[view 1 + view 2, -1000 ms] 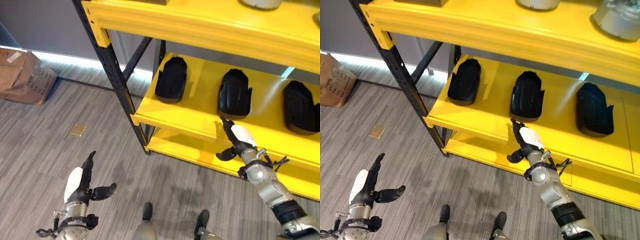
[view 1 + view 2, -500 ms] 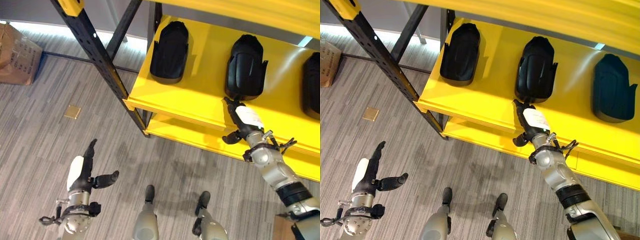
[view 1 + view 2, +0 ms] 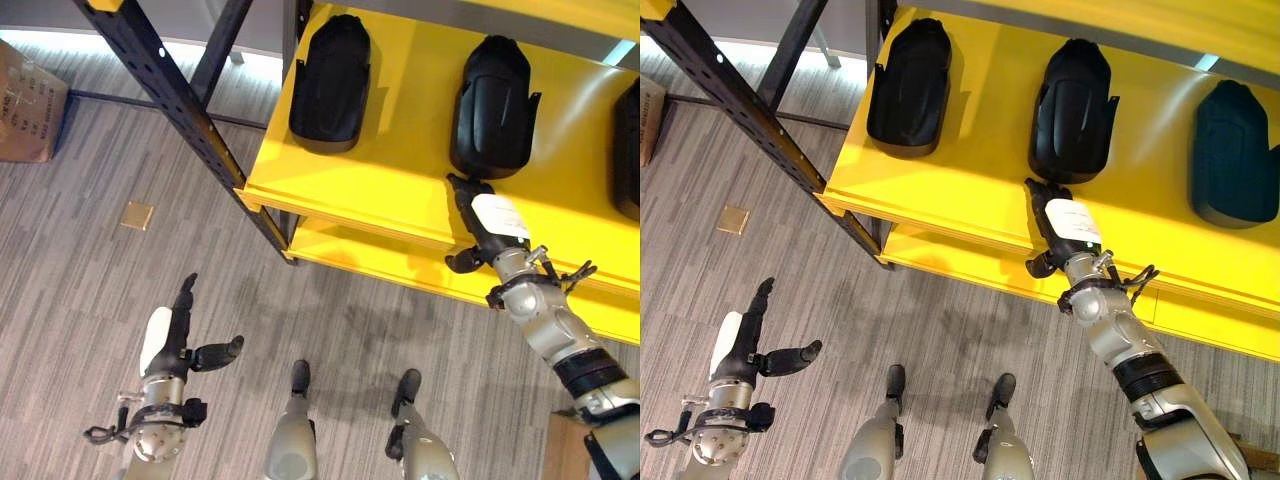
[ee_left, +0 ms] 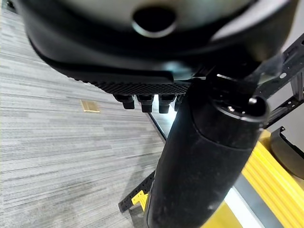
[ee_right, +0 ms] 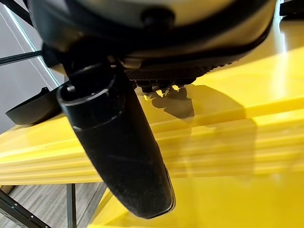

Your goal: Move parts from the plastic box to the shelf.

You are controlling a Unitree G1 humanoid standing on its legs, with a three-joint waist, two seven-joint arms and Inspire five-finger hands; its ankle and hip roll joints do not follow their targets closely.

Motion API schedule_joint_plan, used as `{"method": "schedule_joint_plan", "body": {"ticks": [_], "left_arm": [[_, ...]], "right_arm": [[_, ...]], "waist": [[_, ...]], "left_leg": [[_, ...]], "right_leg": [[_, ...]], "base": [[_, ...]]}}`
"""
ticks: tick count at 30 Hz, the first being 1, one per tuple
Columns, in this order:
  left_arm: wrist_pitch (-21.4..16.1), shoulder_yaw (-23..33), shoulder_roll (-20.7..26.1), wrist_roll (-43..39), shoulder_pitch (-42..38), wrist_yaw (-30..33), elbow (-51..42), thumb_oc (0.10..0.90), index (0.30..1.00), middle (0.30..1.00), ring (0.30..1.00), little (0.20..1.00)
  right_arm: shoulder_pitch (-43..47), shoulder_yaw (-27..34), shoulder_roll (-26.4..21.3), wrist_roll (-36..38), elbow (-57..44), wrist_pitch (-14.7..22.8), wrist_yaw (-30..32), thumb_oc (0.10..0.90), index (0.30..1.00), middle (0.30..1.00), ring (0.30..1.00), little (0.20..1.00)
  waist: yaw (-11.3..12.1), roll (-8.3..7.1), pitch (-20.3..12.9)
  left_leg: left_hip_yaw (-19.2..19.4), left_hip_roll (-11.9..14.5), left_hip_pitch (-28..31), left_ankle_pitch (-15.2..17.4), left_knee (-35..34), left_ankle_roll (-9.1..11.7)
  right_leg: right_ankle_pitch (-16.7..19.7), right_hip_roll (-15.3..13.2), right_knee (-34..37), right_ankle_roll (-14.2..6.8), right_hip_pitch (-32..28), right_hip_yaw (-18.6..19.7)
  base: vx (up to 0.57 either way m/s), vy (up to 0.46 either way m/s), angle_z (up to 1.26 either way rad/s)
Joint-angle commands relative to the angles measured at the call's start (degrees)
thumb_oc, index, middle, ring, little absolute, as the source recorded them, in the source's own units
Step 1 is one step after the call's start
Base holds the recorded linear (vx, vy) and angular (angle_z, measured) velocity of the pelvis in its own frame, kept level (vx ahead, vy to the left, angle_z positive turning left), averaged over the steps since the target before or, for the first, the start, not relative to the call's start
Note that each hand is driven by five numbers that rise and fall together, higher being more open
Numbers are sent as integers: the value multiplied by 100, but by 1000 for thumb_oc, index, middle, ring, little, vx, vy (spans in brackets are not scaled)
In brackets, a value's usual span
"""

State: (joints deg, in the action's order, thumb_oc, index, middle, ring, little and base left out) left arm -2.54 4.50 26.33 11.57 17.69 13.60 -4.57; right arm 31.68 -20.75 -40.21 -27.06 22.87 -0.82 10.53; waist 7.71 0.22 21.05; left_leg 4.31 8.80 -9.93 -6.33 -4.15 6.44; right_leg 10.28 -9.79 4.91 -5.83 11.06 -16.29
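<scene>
Black parts (image 3: 1075, 112) on yellow shelf (image 3: 970, 190), grey striped floor (image 3: 790, 290).

Three parts on shelf (image 3: 380, 190) in row: left part (image 3: 328, 84), middle part (image 3: 492, 108), right part (image 3: 1234, 155). Cardboard box (image 3: 28, 100) on floor, well left of shelf.

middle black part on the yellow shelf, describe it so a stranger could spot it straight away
Find the yellow shelf beside the black perforated upright. Three black moulded parts lie in a row on it; take the middle black part. Unlike its neighbours, it has the right hand just in front of it, fingers straight.
</scene>
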Motion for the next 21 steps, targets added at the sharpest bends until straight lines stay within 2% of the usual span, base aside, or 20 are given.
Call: {"method": "schedule_joint_plan", "body": {"ticks": [1,5,7,10,21], "left_arm": [[-359,247,515,-20,71,460,-459,900,1000,1000,1000,1000],[-297,297,405,14,40,527,-428,900,1000,1000,1000,1000],[-182,431,302,122,47,601,-433,900,1000,1000,1000,1000],[-142,478,277,267,126,606,-510,900,1000,1000,1000,1000],[-185,525,412,670,187,742,-852,900,1000,1000,1000,1000]], "right_arm": [[640,-204,-48,-149,260,-58,80,900,1000,1000,1000,1000],[183,100,232,-78,-200,-24,110,900,1000,1000,1000,1000],[-784,703,609,192,-1140,110,150,900,1000,1000,1000,1000],[-1423,954,816,385,-1667,221,69,900,1000,1000,1000,1000],[-2618,1354,1089,929,-2545,485,74,900,1000,1000,1000,1000]], "waist": [[-48,-189,-186],[-101,-209,-221],[-239,-260,-271],[-334,-312,-314],[-610,-468,-403]], "left_leg": [[-44,-123,-311,154,234,-402],[-45,-128,-280,171,208,-409],[-20,-116,-191,224,173,-411],[4,-111,-172,218,172,-418],[153,-59,40,288,101,-390]], "right_leg": [[-848,-475,-709,-279,-171,84],[-852,-475,-672,-286,-202,83],[-899,-470,-653,-294,-269,98],[-874,-468,-623,-295,-293,83],[-884,-423,-553,-333,-370,183]], "base": [[0,0,0],[8,1,1],[34,9,4],[-12,9,0],[-6,5,-3]]}}
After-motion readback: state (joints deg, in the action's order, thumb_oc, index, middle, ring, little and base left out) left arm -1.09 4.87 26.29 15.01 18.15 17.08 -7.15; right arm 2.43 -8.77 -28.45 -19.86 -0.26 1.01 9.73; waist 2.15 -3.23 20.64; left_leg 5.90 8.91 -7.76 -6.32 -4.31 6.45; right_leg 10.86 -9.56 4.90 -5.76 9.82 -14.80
